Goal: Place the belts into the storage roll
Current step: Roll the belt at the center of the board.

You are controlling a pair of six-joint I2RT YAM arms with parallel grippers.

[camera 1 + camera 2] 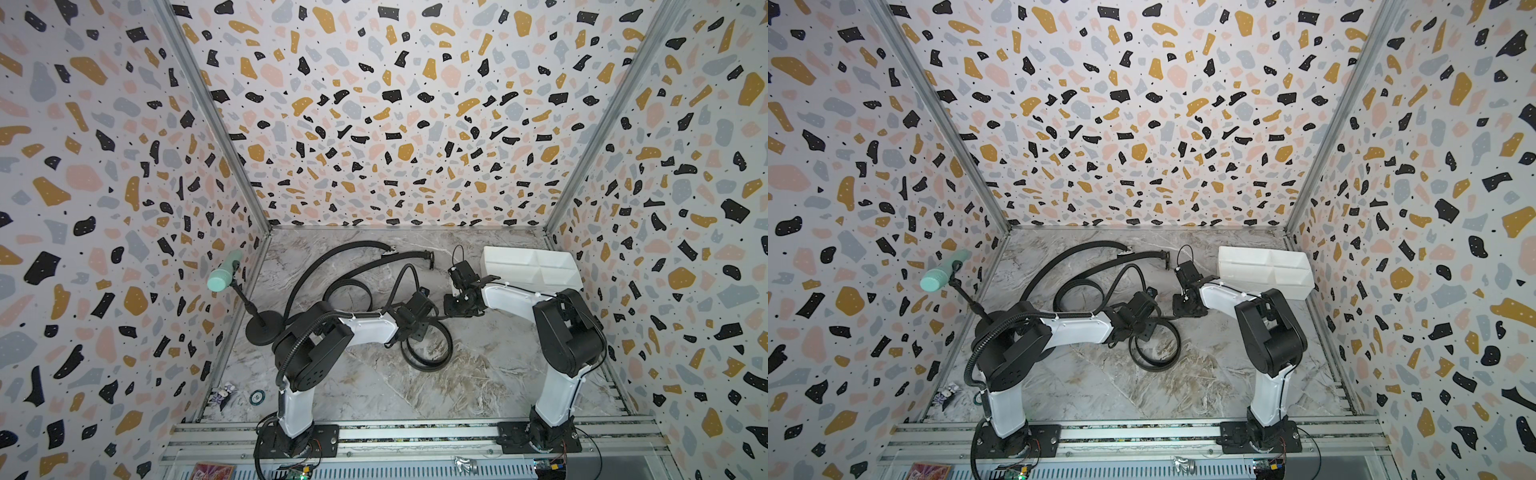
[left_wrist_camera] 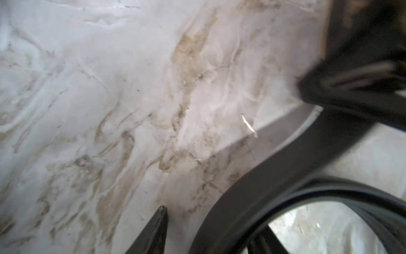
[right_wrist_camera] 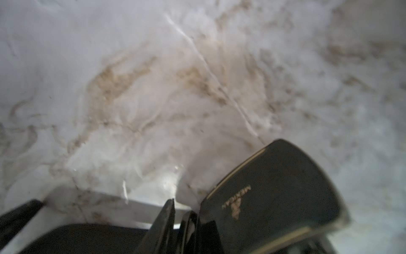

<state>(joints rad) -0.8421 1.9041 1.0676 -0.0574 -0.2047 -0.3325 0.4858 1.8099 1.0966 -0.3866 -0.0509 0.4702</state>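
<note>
Three black belts lie on the marble table. One belt's loop [image 1: 428,368] [image 1: 1156,365] sits at the front middle. My left gripper [image 1: 415,328] [image 1: 1138,328] straddles its strap [image 2: 296,158]. In the left wrist view a gap shows between one fingertip [image 2: 163,209] and the strap, so my left gripper [image 2: 215,220] is open. My right gripper [image 1: 451,307] [image 1: 1183,309] [image 3: 184,213] stands narrow around that belt's gold-lettered end [image 3: 285,187], with a sliver of light beside one finger [image 3: 169,211]. Two more belts [image 1: 361,245] [image 1: 407,254] curl at the back. The white storage roll [image 1: 488,257] [image 1: 1229,262] stands back right.
A mint-green microphone [image 1: 222,276] on a black gooseneck stand with a round base [image 1: 266,328] is at the left wall. Small bits [image 1: 224,395] lie at the front left corner. Patterned walls close three sides, and a metal rail [image 1: 415,432] runs along the front.
</note>
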